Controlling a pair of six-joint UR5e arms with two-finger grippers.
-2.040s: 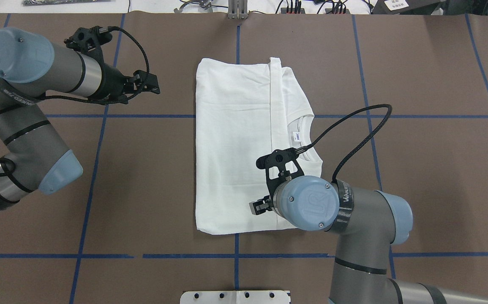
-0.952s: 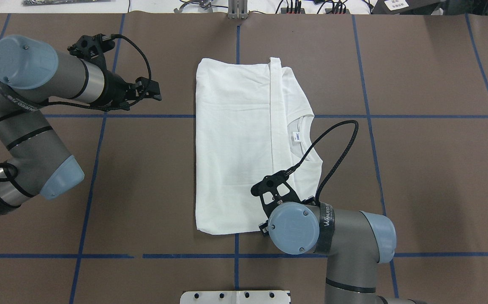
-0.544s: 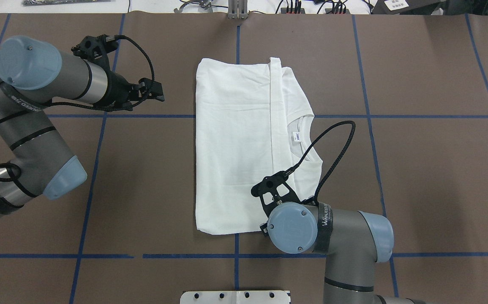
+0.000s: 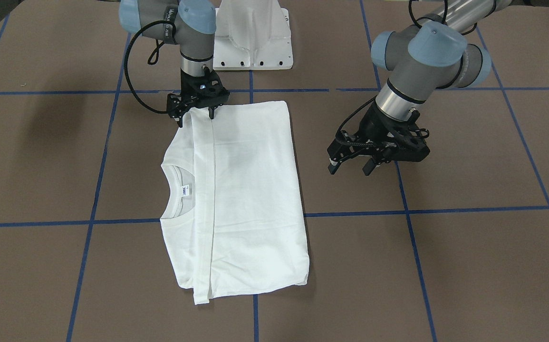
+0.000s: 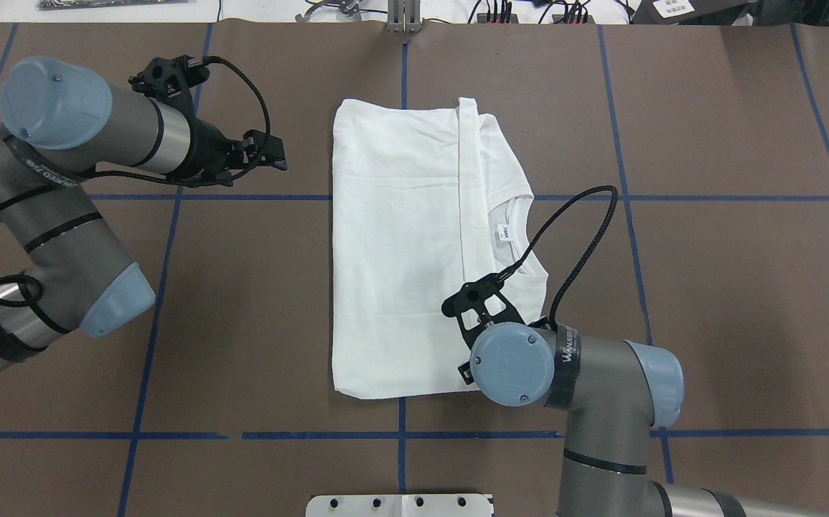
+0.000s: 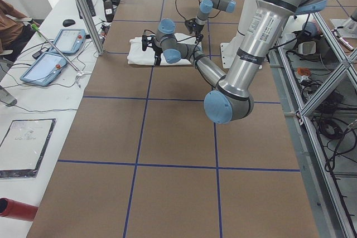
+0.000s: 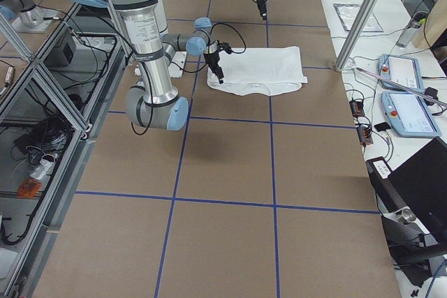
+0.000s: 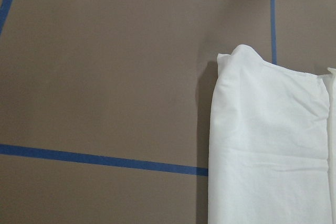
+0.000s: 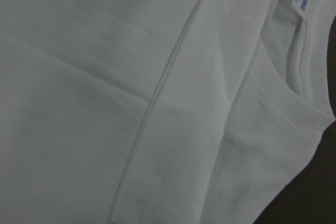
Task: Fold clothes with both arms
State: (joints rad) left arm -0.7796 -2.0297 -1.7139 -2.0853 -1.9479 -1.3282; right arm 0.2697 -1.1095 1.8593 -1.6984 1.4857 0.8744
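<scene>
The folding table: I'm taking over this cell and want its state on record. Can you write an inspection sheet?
Surface: brown table cover with a blue tape grid, lying flat.
Job's things: white T-shirt folded lengthwise and lying flat, collar exposed on the robot's right side.
Clutter: nothing seen.
Grippers: left gripper jaws open, beside the shirt and apart from it; right gripper jaws open, tips at the shirt's edge nearest the robot.
Cables: right wrist cable arches out from the collar side; left wrist cable loops away from the shirt.
Surroundings: white pedestal base; tablets on a side bench.
</scene>
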